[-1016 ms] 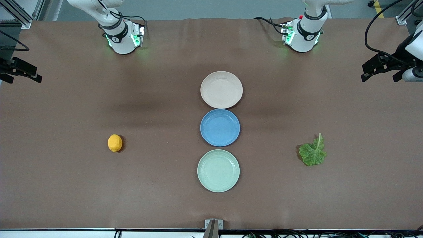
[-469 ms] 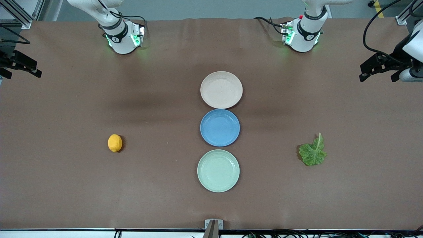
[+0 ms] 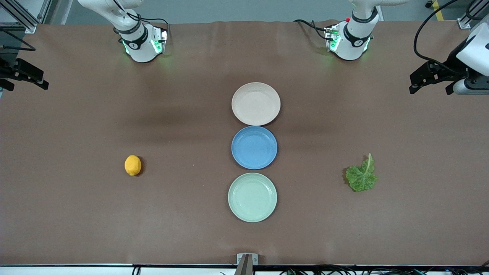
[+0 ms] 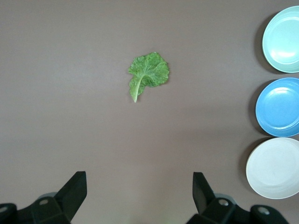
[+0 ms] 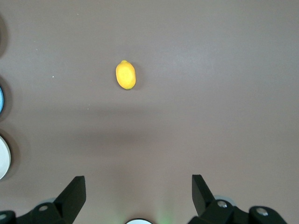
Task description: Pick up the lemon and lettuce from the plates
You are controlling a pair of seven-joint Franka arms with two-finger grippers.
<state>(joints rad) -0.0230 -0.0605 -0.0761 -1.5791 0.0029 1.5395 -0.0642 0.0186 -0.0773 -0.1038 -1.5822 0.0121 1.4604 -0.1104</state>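
A brown table (image 3: 76,214) seen from above, described from one edge of the front view to the other. At the right arm's end of the table, the right gripper (image 3: 23,78) hangs in the air over the table's edge, its two black fingers (image 5: 72,193) spread wide apart with nothing between them. Next comes the lemon (image 3: 133,165), a small yellow-orange oval lying directly on the bare table, not on any plate, well apart from the plates and toward the right arm's end. In the middle of the table three round plates sit in a line, each just beside the next: the beige-pink plate (image 3: 256,103) is farthest from the front camera, a blue plate (image 3: 254,147) lies in between, and the mint green plate (image 3: 252,197) is nearest to the camera. All three plates hold nothing. Then the lettuce (image 3: 361,177), one crinkled green leaf with a pale stem, lies flat on the bare table toward the left arm's end, well apart from the plates. Last, the left gripper (image 3: 433,79) hangs over the table's edge at that end, its fingers (image 4: 74,191) also spread wide and holding nothing.
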